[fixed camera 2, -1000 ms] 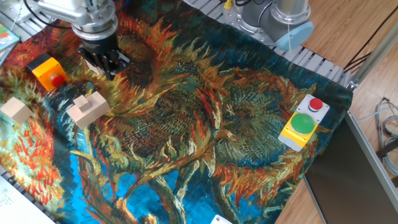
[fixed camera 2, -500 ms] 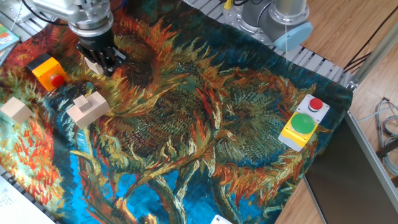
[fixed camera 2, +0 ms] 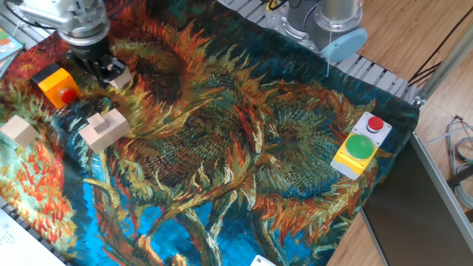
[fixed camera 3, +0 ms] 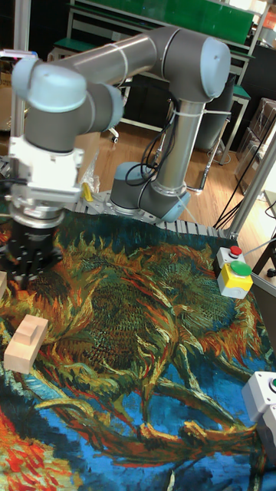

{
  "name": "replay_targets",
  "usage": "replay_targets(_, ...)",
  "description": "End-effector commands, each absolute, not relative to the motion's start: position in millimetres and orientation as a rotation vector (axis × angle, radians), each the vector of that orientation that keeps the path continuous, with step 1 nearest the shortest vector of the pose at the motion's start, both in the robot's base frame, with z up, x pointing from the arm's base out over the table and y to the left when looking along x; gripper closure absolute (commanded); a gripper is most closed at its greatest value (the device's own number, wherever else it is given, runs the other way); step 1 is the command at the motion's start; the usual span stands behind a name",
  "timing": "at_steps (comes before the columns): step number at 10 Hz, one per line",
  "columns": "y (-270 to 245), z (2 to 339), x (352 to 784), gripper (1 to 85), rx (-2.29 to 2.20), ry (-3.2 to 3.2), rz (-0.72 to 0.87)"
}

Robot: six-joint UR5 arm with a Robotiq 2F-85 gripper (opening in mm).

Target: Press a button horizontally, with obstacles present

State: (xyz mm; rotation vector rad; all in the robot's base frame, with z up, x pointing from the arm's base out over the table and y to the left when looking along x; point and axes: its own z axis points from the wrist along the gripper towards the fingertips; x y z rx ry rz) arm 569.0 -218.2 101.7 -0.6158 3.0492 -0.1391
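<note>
The button [fixed camera 2: 69,94] is a small red disc on the near side face of an orange-yellow box [fixed camera 2: 53,80] at the cloth's far left. My gripper [fixed camera 2: 98,69] hangs low just right of and behind that box, its dark fingers pointing down; no gap or contact between the tips shows. The obstacles are pale wooden blocks: a small cube [fixed camera 2: 123,76] right beside the fingers, a notched block [fixed camera 2: 106,128] in front of the box, and another cube [fixed camera 2: 20,131] at the left edge. In the tall view the gripper [fixed camera 3: 25,278] sits behind the notched block [fixed camera 3: 26,342].
A yellow-and-grey box with green and red buttons [fixed camera 2: 361,144] stands at the cloth's right edge, also seen as the same box [fixed camera 3: 234,275] in the tall view. The arm's base [fixed camera 2: 336,22] is at the back. A white box [fixed camera 3: 263,396] sits at the near right.
The gripper has moved left and slightly back, from beside the notched block's far side to just right of the orange box. The small cube it covered now shows.
</note>
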Motion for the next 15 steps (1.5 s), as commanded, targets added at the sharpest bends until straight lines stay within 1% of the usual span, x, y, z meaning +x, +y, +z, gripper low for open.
replay_targets(1,-234,96,571,84.3,-0.572,3.061,-0.128)
replay_targets(4,-231,95,573,84.3,-0.542,3.055,-0.109)
replay_targets(6,-244,88,603,84.3,-0.600,3.031,-0.102)
replay_targets(8,-253,76,616,84.3,-0.630,3.008,-0.093)
replay_targets(10,-242,76,615,84.3,-0.594,3.009,-0.027)
replay_targets(15,-253,75,604,84.3,-0.555,3.068,-0.081)
